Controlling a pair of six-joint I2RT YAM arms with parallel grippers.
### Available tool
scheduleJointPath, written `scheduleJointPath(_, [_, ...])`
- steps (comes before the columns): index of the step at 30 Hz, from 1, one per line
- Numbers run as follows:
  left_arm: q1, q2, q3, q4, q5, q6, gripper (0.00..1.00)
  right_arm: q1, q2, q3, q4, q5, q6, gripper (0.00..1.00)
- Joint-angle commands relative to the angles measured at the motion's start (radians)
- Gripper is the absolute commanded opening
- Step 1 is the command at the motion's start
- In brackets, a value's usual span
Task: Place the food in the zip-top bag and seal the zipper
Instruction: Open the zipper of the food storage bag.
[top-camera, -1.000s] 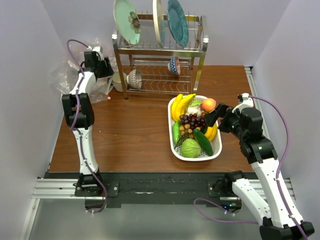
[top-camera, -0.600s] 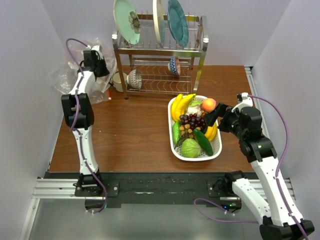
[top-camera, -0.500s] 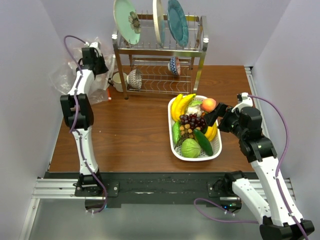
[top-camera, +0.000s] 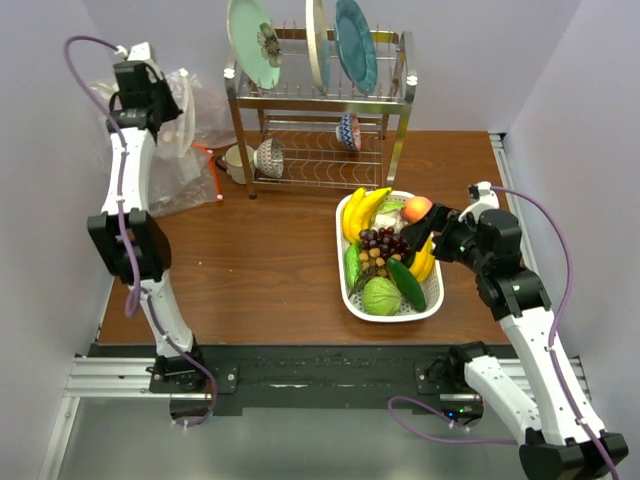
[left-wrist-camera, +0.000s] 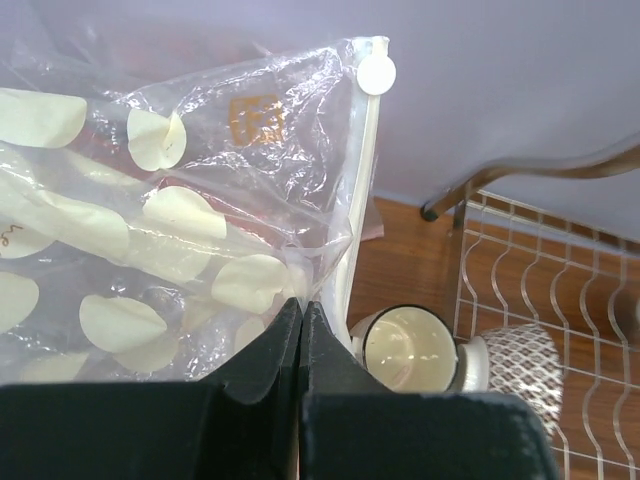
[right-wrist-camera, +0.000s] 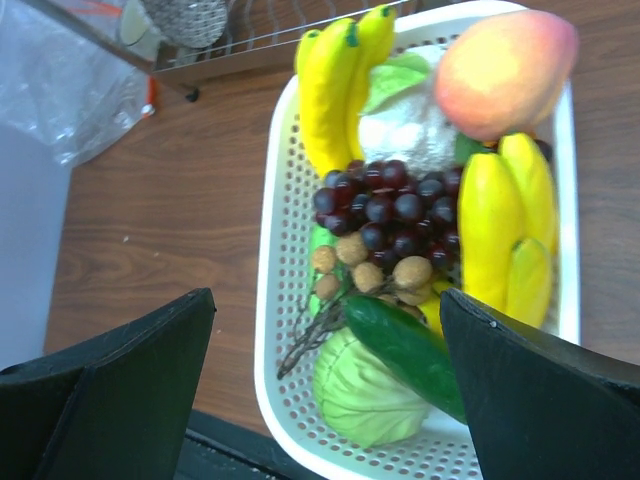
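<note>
Table (top-camera: 270, 260), dish rack (top-camera: 320, 130) at 12 o'clock. White basket (top-camera: 349, 291) at 3 o'clock holds the food: bananas (right-wrist-camera: 335, 80), grapes (right-wrist-camera: 385, 205), peach (right-wrist-camera: 505, 70). Zip-top bag (left-wrist-camera: 150, 250) hangs at 10 o'clock. My left pincer (left-wrist-camera: 301, 308) is pressed together, pinching the bag beside the zipper (left-wrist-camera: 362, 170). My right pincer (right-wrist-camera: 325, 296) is spread wide over the basket's 3 o'clock side.

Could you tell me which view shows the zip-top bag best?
Left wrist: the zip-top bag fills it, dots and zipper clear, pinched in the left gripper. Top external shows it small; right wrist misses it.
</note>
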Motion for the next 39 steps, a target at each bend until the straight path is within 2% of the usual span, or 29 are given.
scheduleJointPath(1, [0.017, -0.239, -0.109, -0.022, 0.076, -0.052, 0.00, 0.005, 0.050, 0.046, 0.108, -0.186, 0.011, 0.99])
scheduleJointPath(8, [0.020, -0.520, -0.348, -0.023, 0.212, -0.111, 0.00, 0.064, 0.156, 0.109, 0.163, -0.251, 0.026, 0.96])
scheduleJointPath(14, [0.021, -0.758, -0.575, 0.008, 0.370, -0.146, 0.00, 0.193, 0.248, 0.160, 0.249, -0.262, 0.063, 0.94])
scheduleJointPath(21, [0.021, -1.018, -0.926, 0.168, 0.636, -0.282, 0.00, 0.365, 0.378, 0.235, 0.335, -0.225, 0.102, 0.91])
scheduleJointPath(23, [0.021, -1.060, -1.006, 0.217, 0.693, -0.325, 0.00, 0.423, 0.421, 0.253, 0.375, -0.222, 0.108, 0.83])
scheduleJointPath(32, [0.020, -1.211, -1.212, 0.356, 0.803, -0.462, 0.00, 0.615, 0.588, 0.367, 0.416, -0.103, 0.108, 0.84])
scheduleJointPath(39, [0.020, -1.277, -1.304, 0.409, 0.840, -0.496, 0.00, 0.695, 0.701, 0.472, 0.418, -0.039, 0.095, 0.80])
